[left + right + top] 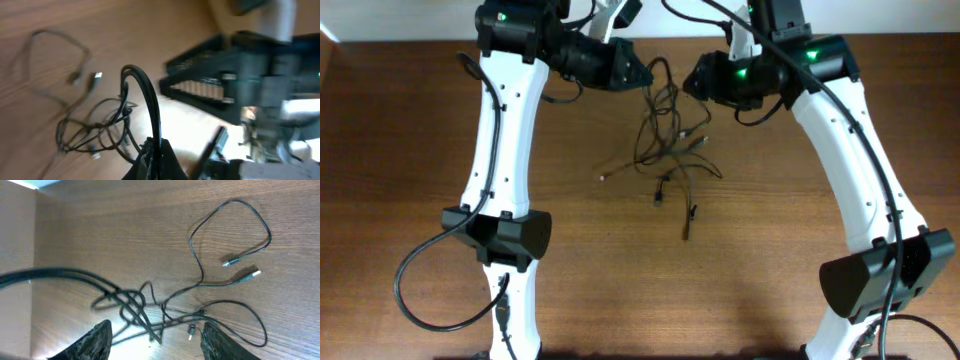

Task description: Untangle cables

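Note:
A tangle of thin black cables (670,135) lies on the wooden table at centre back, with loose plug ends trailing toward the front (687,225). My left gripper (642,72) is at the tangle's upper left. In the left wrist view its jaws (156,156) are shut on a cable (145,95) that arcs up from them, and the tangle (100,132) lies to the left. My right gripper (696,80) is at the tangle's upper right. In the right wrist view its fingers (160,340) are open, with strands of the cables (135,305) between them and metal-tipped plugs (252,273) beyond.
The table's back edge (410,42) meets a white wall just behind both grippers. The right arm's dark wrist (240,80) fills the right of the left wrist view, close by. The arm bases (505,235) (885,270) stand at the front left and right.

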Controlling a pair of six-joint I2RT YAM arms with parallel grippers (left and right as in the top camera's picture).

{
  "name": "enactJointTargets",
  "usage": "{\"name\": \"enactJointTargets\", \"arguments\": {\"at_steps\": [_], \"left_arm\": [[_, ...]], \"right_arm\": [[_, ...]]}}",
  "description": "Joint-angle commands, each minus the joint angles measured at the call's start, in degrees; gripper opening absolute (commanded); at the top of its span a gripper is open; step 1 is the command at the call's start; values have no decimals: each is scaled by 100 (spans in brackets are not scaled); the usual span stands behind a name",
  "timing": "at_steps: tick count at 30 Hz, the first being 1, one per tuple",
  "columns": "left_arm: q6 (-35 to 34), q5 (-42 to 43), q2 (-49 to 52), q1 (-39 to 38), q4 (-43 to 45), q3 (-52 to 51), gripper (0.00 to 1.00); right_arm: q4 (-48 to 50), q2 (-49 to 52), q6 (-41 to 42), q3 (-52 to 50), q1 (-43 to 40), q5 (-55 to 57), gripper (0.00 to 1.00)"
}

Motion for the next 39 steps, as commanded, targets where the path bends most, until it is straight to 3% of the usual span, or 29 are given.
{"name": "enactJointTargets", "arguments": {"at_steps": [1,3,6,14,16,20,23,26,32,35,37,38,39], "left_arm": [[-437,-634,-74,17,81,61,0],[-450,-400,-74,-79,111,61,0],[-527,-219,-74,-111,127,61,0],[-542,20,-74,-111,114,61,0],[-542,22,-74,-109,111,61,0],[-540,11,-74,-109,114,61,0],[-542,-608,-74,-90,116,61,0],[-822,-1740,-20,238,42,61,0],[-820,-2900,13,358,-195,61,0],[-817,-2879,13,356,-210,61,0],[-796,-2444,13,337,-188,61,0],[-654,-1755,11,317,-105,61,0],[-616,-1001,11,315,24,61,0]], "right_arm": [[90,-280,42,24,48,-527,59],[149,-184,463,22,229,-442,54],[662,129,1314,15,439,-337,40],[1239,846,2087,11,595,-321,39],[1397,850,2124,11,592,-321,31],[1355,841,2017,13,575,-446,4],[1266,627,1676,20,348,-994,4],[365,-321,782,24,-273,-1252,4],[-387,-1414,-341,22,-2924,-4684,4],[-442,-1410,-463,22,-3891,-5060,4],[-686,-1410,-761,22,-3746,-4636,4],[-874,-1410,-761,22,-3473,-4002,17],[-973,-1410,-761,22,-3010,-3335,36]]}}
